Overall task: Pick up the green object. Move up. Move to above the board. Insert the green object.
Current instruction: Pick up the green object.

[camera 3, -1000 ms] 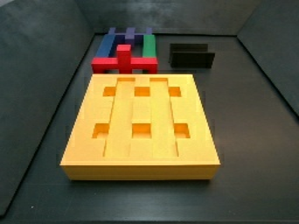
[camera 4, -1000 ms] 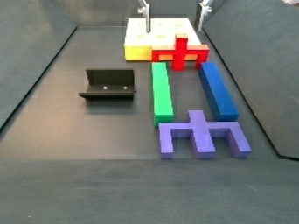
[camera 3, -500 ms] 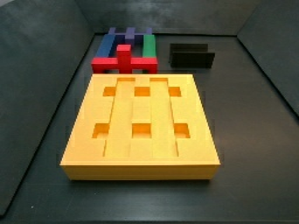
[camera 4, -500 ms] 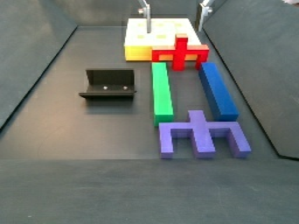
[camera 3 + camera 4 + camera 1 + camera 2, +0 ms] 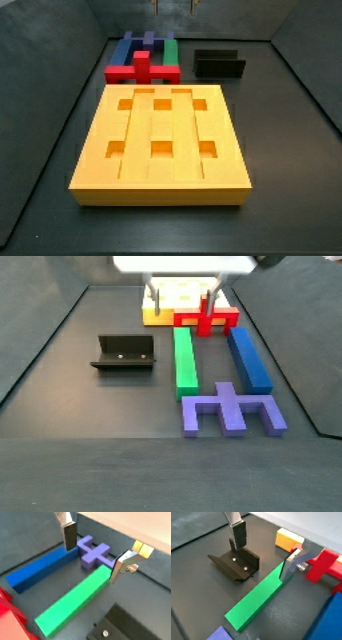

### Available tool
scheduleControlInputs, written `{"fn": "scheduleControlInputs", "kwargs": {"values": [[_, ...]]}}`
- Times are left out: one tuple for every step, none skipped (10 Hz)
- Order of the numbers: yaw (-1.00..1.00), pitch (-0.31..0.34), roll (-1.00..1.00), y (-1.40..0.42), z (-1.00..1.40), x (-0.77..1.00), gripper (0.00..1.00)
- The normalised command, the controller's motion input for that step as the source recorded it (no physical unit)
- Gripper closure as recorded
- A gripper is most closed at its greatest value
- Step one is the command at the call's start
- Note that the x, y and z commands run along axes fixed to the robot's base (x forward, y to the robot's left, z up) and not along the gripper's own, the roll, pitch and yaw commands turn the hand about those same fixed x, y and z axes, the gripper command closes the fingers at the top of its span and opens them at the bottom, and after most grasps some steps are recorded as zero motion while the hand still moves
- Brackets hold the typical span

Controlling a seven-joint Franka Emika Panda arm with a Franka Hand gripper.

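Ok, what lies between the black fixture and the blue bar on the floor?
The long green rectangular bar lies between the black L-shaped fixture and the long blue bar, clear in a side view. The open gripper hangs above its far end.

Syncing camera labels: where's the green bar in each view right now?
Wrist view: green object runs diagonally below the open gripper, beside the blue bar.
Wrist view: green object lies between the fixture and the red cross block.
Side view: only a green end shows behind the red cross.
Side view: green object lies lengthwise at centre.
Shared landmark: the red cross block.
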Motion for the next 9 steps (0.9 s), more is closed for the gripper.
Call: {"fn": "scheduleControlInputs", "kwargs": {"values": [[0.0, -0.086, -0.01, -0.15, -1.0, 0.11, 0.0], [0.0, -0.113, 0.0, -0.1, -1.0, 0.0, 0.0], [0.0, -0.139, 0.0, -0.08, -0.99, -0.07, 0.0], [0.0, -0.133, 0.0, 0.0, -0.84, -0.18, 0.0], [0.0, -0.124, 0.05, 0.0, -0.81, -0.19, 0.0], [0.0, -0.101, 0.03, -0.07, -0.68, -0.13, 0.0], [0.0, 0.0, 0.0, 0.0, -0.45, 0.0, 0.0], [0.0, 0.003, 0.0, 0.0, -0.37, 0.07, 0.0], [0.0, 0.0, 0.0, 0.0, -0.27, 0.0, 0.0]]}}
